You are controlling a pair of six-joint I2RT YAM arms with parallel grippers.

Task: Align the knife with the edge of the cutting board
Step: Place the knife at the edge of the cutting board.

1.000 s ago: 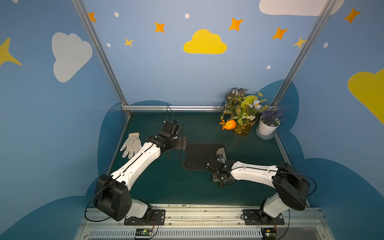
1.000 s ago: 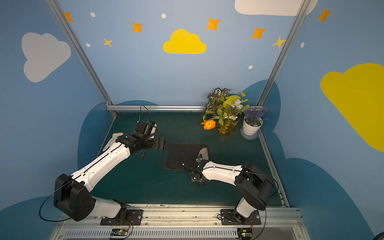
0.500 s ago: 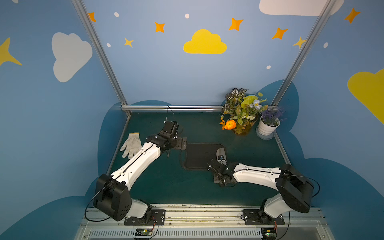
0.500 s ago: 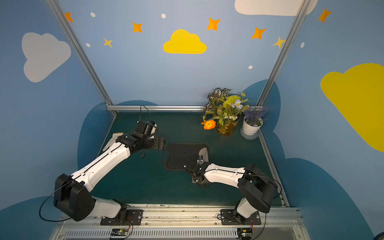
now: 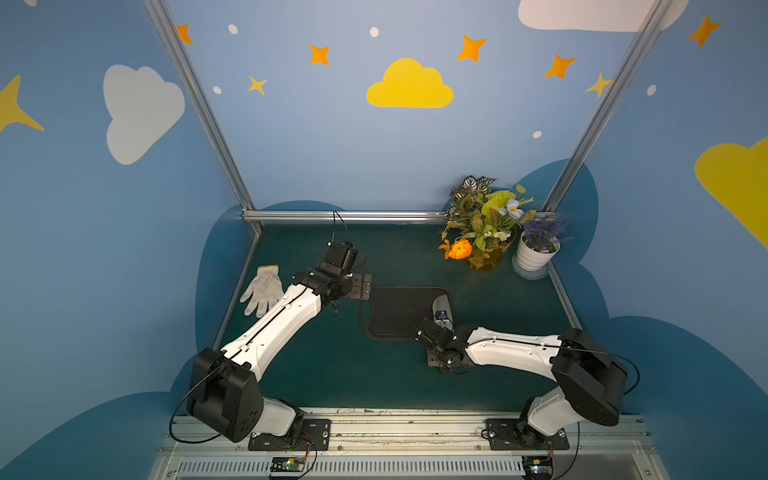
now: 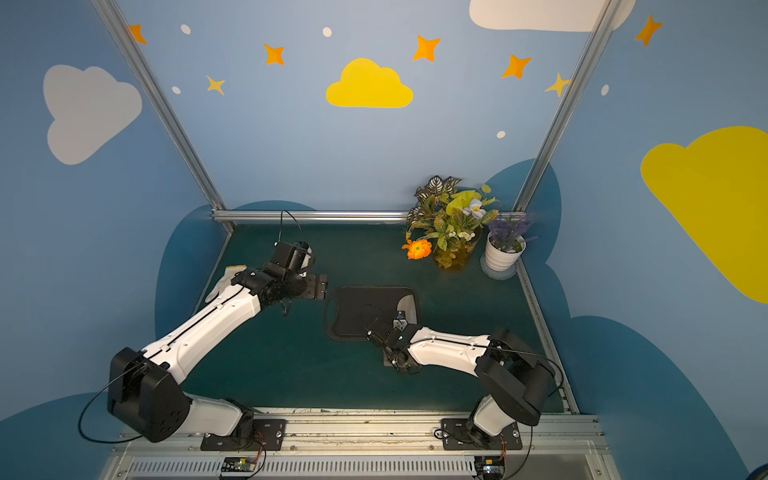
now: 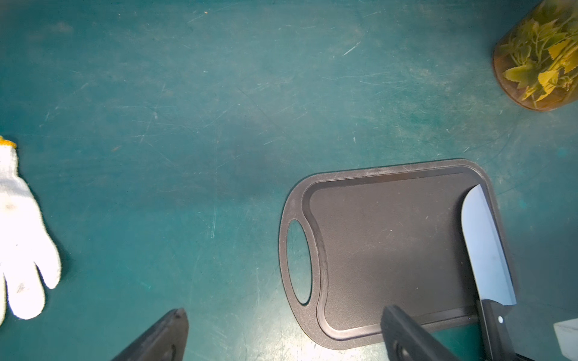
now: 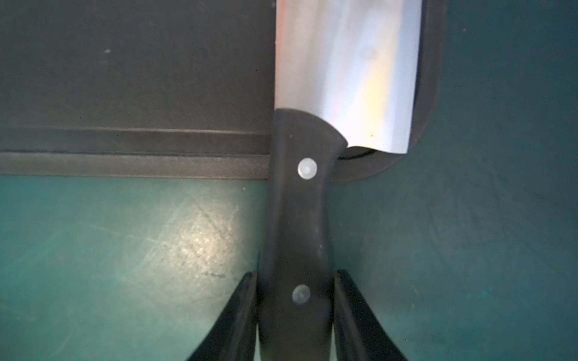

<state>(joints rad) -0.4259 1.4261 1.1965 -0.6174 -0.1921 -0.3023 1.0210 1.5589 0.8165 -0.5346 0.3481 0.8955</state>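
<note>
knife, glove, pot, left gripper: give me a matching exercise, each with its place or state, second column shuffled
1 knife
2 glove
3 pot
4 left gripper

a open, holding nothing
b blade on the board, handle in the shut right gripper
c beside the flowers
d flat on the mat, apart from the board

Pairs: 1-b, 2-d, 3-c, 4-a

no readable text, labels, brands or numbers anywhere
</note>
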